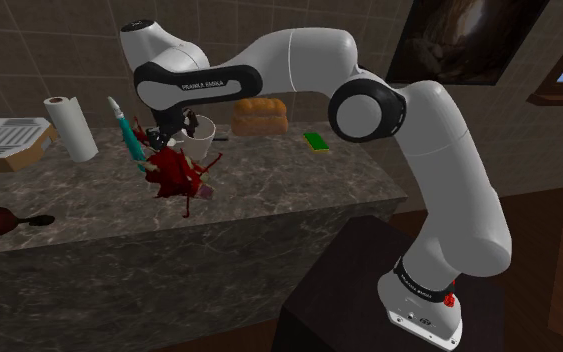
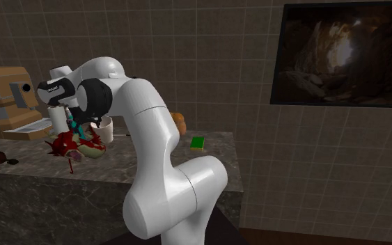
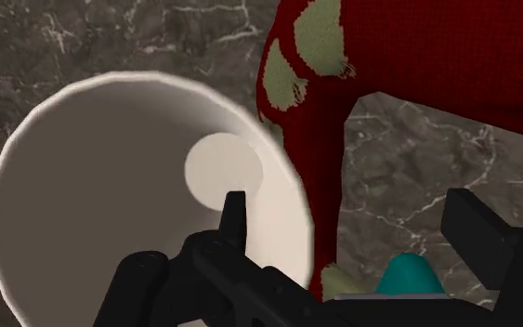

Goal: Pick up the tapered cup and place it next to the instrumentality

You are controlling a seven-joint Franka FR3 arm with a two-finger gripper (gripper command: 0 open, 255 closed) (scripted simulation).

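The white cup (image 3: 129,223) stands upright on the counter (image 1: 299,175), just beside a dark red thing (image 3: 315,121) and near a teal tool (image 1: 127,135). The hand (image 3: 352,209) hangs over it, wide, with one finger inside the rim and one outside. This looks like the grasp step: next, close on the wall and lift.

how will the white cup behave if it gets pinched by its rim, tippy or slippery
Probably stiff: the cup looks rigid and smooth-walled, so a wall pinch could slip. It seems light, being empty. Its base looks narrower than its mouth, so a sideways nudge might tip it against the dark red object close beside it.
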